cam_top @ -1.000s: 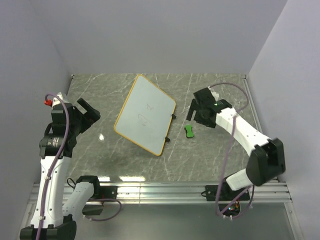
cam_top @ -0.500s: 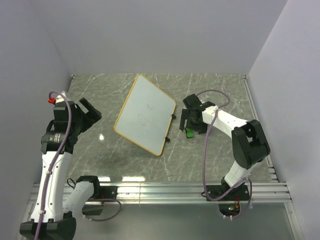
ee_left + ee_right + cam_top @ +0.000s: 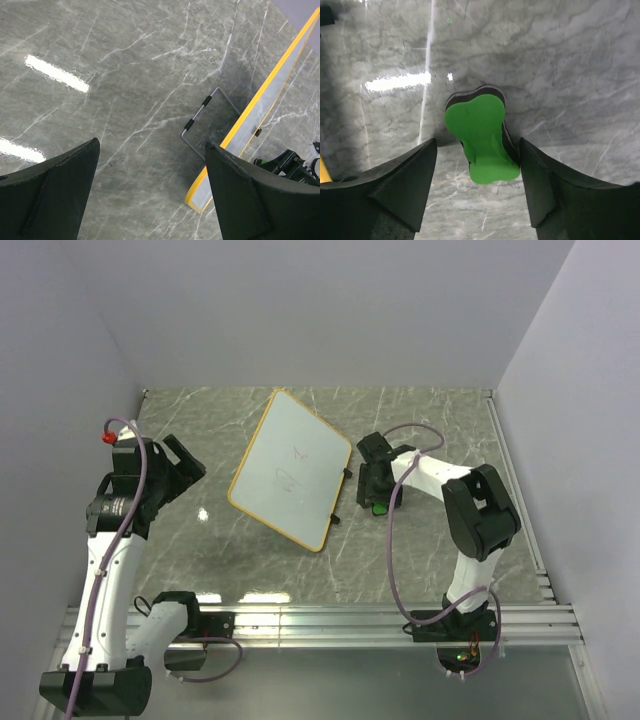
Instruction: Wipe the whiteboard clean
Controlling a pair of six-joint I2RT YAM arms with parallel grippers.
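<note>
The whiteboard (image 3: 290,470) has a yellow frame and lies tilted at the table's centre, with faint pen marks (image 3: 297,453) on it. In the left wrist view its yellow edge (image 3: 260,95) rests on a wire stand (image 3: 202,122). The small green eraser (image 3: 380,507) lies on the table just right of the board. My right gripper (image 3: 374,492) is open and low over it, and in the right wrist view the eraser (image 3: 482,137) sits between the fingers (image 3: 395,190), untouched. My left gripper (image 3: 185,465) is open and empty, left of the board.
Two black clips (image 3: 347,472) stick out of the board's right edge, close to the right gripper. Grey walls enclose the marble table (image 3: 430,560) on three sides. A metal rail (image 3: 320,620) runs along the near edge.
My right gripper has swung left and come down over the green eraser, which now lies between its fingers. The left arm has shifted slightly.
</note>
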